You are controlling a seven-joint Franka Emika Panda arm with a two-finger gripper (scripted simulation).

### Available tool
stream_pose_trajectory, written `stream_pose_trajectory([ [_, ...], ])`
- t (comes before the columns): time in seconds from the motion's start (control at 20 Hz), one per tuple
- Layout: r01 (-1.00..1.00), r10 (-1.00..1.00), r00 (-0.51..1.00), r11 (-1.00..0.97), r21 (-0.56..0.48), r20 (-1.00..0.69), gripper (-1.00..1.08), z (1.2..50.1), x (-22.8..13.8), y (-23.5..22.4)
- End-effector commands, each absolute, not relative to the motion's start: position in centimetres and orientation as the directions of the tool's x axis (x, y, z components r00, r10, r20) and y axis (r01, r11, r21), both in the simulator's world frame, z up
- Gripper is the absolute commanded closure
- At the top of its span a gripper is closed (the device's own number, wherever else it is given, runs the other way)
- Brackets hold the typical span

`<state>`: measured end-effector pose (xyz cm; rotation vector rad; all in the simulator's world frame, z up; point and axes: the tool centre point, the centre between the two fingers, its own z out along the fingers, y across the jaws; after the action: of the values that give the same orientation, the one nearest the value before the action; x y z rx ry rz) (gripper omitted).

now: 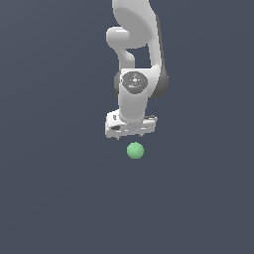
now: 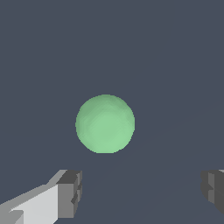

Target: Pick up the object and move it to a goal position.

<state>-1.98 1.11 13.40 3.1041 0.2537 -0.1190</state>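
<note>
Exterior view shows a white robot gripper (image 1: 130,135) pointing down, just above a small light-green ball (image 1: 135,150) on a plain dark floor (image 1: 49,198). Wrist view shows its fingers (image 2: 70,192) spread wide, empty, with the ball (image 2: 105,124) ahead of the gap rather than between them. Descending off-centre could nudge the ball rolling away.

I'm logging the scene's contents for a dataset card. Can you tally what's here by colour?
Light-green ball: 1
White robot arm with its gripper: 1
Total: 2
</note>
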Motion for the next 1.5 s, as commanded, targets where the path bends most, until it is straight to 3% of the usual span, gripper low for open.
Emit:
stream_pose_trajectory([
  [0.0, 0.21, 0.209, 0.976, -0.978, 0.014, -0.068, -0.92, 12.7, -1.7, 1.5],
  [0.65, 0.444, 0.444, 0.896, -0.896, 0.0, -0.008, -0.92, 9.4, -0.4, 3.8],
  [1.45, 0.468, 0.468, 0.884, -0.884, 0.0, -0.001, -0.92, 6.0, -0.5, 4.1],
])
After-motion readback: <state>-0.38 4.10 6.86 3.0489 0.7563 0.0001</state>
